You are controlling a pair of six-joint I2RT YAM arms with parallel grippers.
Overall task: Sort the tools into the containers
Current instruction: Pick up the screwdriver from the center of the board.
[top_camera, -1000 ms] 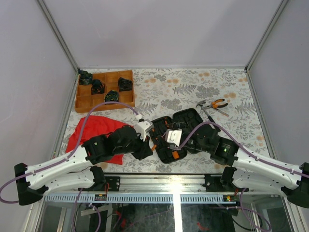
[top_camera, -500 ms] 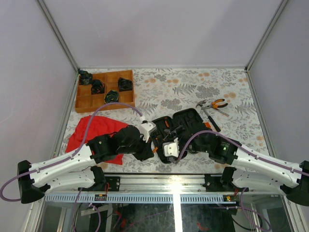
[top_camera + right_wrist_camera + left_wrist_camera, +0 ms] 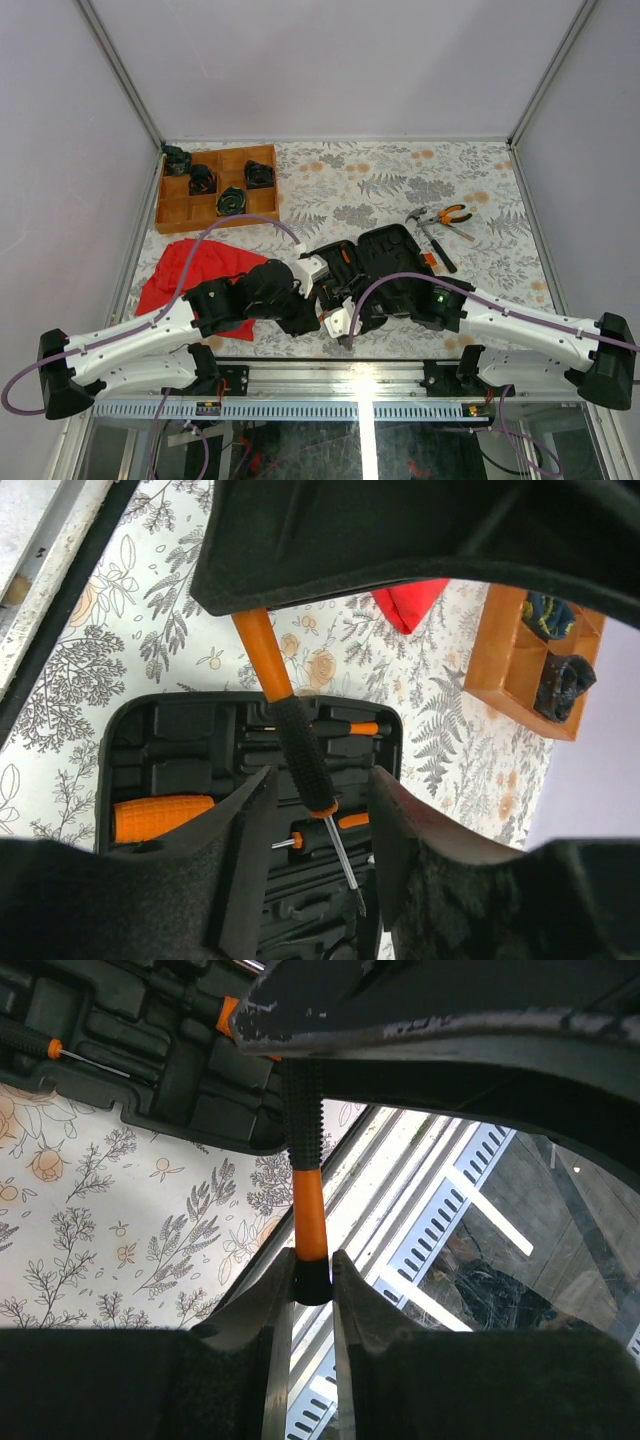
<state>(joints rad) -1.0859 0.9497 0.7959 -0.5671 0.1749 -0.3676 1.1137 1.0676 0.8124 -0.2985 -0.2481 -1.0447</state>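
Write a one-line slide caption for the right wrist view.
Right gripper, jaws open, straddles an orange-and-black screwdriver over the open tool case; wooden tray beyond.

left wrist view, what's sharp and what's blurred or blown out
Left wrist view: screwdriver and floral tablecloth sharp, near fingers shadowed and soft, slotted rail at right clear. Top external view: one glare patch on the table frame.

Case (image 3: 392, 250) black; screwdriver (image 3: 309, 1210) orange and black; table covering (image 3: 380, 180) pale, grey-orange floral print; cloth (image 3: 185, 265) red.
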